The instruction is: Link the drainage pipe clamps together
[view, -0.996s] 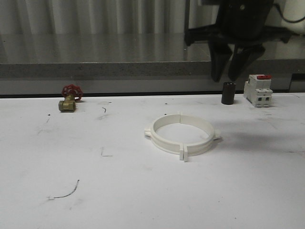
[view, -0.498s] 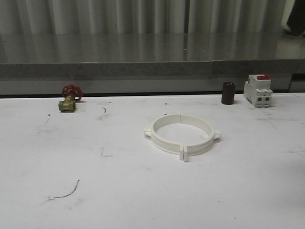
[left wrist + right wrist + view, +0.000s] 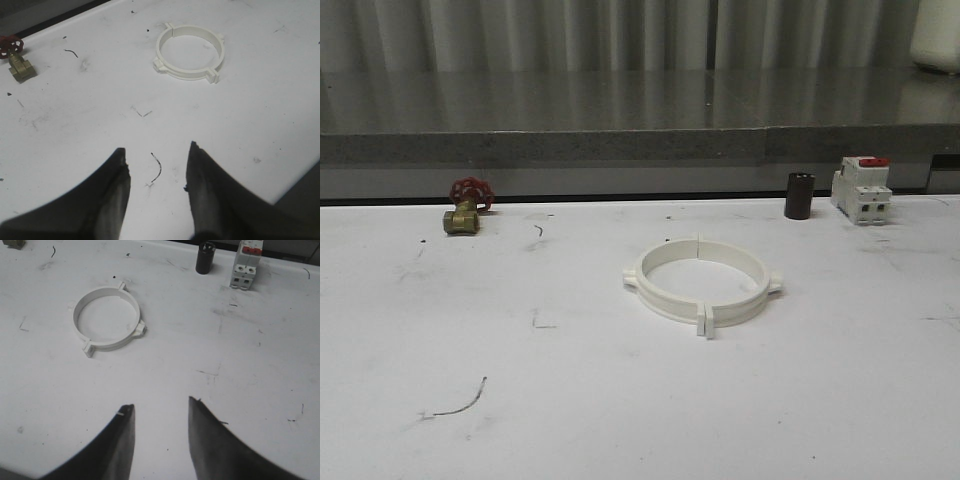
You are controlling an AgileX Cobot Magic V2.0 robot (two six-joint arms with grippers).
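Nearest to me, both sets of fingers hang above the white surface (image 3: 620, 420), well back from the drainage pipe clamps (image 3: 701, 281). The left gripper (image 3: 155, 172) has its fingers spread with nothing between them but a small dark scratch on the surface below. The right gripper (image 3: 161, 415) is likewise spread and empty, on the other side of the clamps and well apart from them.

Further out, the two white half-rings lie flat on the surface, set end to end so that they form one wide ring. Their flat tabs meet at a seam on the near side and another on the far side, and small lugs stick out at either flank. Whether the tabs are truly locked or only butted together I cannot tell from here.

Beyond the ring, off to its right, a dark cylinder (image 3: 799, 195) stands beside a breaker (image 3: 861, 189); far to its left a brass valve (image 3: 466, 207) with a red handwheel sits near the back edge.

To my eye the joining looks done or all but done. If anything is left, it would be pressing the tabs at the seams from both sides.
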